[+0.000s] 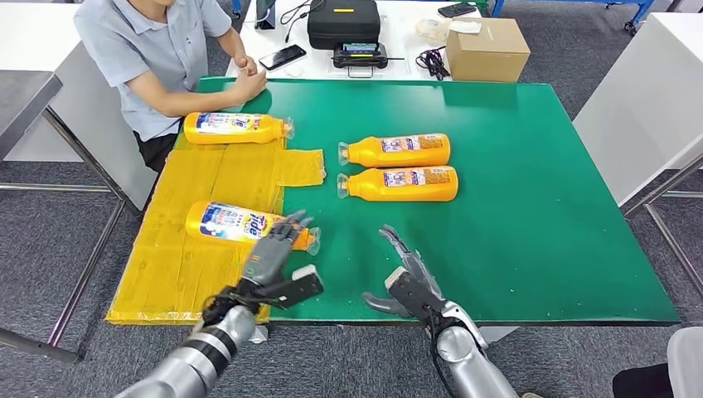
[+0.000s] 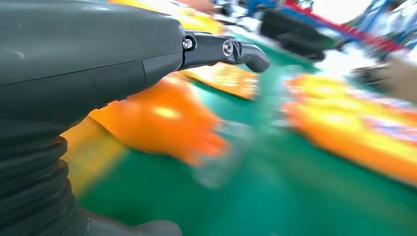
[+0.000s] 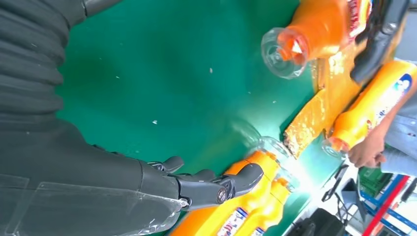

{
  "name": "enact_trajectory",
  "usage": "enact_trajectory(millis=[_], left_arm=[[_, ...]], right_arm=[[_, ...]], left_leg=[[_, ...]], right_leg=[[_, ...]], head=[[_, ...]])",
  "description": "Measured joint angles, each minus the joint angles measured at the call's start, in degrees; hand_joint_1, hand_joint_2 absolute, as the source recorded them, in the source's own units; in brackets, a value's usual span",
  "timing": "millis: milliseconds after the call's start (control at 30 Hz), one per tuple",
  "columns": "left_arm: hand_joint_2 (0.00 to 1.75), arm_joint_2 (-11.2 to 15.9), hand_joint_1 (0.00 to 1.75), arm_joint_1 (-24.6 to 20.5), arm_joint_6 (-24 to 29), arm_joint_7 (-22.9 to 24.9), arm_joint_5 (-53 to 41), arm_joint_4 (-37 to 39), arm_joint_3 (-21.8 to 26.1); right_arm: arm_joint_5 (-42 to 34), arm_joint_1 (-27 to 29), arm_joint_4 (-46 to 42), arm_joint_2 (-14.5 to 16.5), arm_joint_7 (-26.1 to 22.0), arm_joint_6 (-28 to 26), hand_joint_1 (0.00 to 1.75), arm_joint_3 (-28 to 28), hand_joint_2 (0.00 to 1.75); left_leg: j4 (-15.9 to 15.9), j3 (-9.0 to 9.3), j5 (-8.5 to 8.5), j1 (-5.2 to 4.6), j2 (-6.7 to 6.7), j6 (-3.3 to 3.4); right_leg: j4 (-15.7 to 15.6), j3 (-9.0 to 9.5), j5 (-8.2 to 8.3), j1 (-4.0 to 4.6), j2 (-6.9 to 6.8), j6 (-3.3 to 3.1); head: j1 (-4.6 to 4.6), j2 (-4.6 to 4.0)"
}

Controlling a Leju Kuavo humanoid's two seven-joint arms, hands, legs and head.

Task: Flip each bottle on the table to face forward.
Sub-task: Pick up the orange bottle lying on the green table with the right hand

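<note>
Four orange bottles lie on their sides. The near bottle [image 1: 232, 223] rests on the yellow mat [image 1: 199, 178], its blue Tide label up and its clear cap [image 3: 282, 46] over the green table cover. My left hand [image 1: 278, 249] reaches over its neck with fingers extended, gripping nothing; I cannot tell whether it touches. The left wrist view is blurred, with that bottle [image 2: 157, 118] under the hand [image 2: 88, 64]. A second bottle [image 1: 235, 128] lies at the mat's far end. Two more [image 1: 398, 151] [image 1: 402, 183] lie side by side mid-table. My right hand [image 1: 406, 278] [image 3: 98, 162] hovers open near the front edge.
A person sits at the far left corner with a hand [image 1: 249, 83] resting on the table edge. Behind the green table [image 1: 539, 207] stand a cardboard box [image 1: 487, 48], a black case [image 1: 344, 21] and a phone [image 1: 282, 56]. White tables flank both sides.
</note>
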Motion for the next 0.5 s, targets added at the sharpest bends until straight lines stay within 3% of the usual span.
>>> enact_trajectory(millis=[233, 333, 400, 467, 500], left_arm=[[1.75, -1.61, 0.00, 4.81, 7.04, -1.72, 4.66, -8.16, -4.27], [1.75, -2.08, 0.00, 7.12, 5.72, -5.08, 14.17, -12.66, -5.18], [1.75, -2.47, 0.00, 8.97, 3.59, -7.04, 22.79, -16.16, -5.62], [1.75, -2.77, 0.00, 10.57, 2.78, -7.98, 28.91, -19.21, -6.03], [1.75, -2.84, 0.00, 11.21, 3.04, -8.24, 30.46, -20.40, -6.29]], right_arm=[[-1.25, 0.59, -0.21, -0.48, 0.00, -0.19, 0.00, -0.14, 1.75], [-6.75, 1.30, -1.11, -0.54, 0.28, 1.86, 0.00, -1.34, 1.75], [-11.45, 2.11, -2.24, -0.31, 1.12, 3.14, 0.00, -2.59, 0.87], [-14.13, 2.88, -3.57, 0.07, 2.43, 2.32, 0.00, -3.88, 0.87], [-13.88, 3.15, -4.23, 0.20, 3.14, 0.67, 0.00, -4.36, 1.31]], left_leg=[[0.00, -0.07, -0.03, -0.07, 0.05, 0.01], [0.00, -0.08, -0.03, -0.07, 0.06, 0.01], [0.00, -0.09, -0.03, -0.07, 0.05, 0.01], [0.00, -0.12, -0.03, -0.08, 0.05, 0.01], [0.00, -0.13, -0.03, -0.08, 0.05, 0.01]], right_leg=[[0.00, -0.16, 0.00, -0.07, 0.02, 0.01], [0.00, -0.16, 0.00, -0.07, 0.03, 0.00], [0.00, -0.16, 0.00, -0.08, 0.02, 0.00], [0.00, -0.17, 0.00, -0.08, 0.02, 0.00], [0.00, -0.18, 0.00, -0.08, 0.02, 0.00]], head=[[-0.04, 0.00], [-0.03, 0.00], [-0.02, 0.00], [-0.02, 0.00], [-0.02, 0.00]])
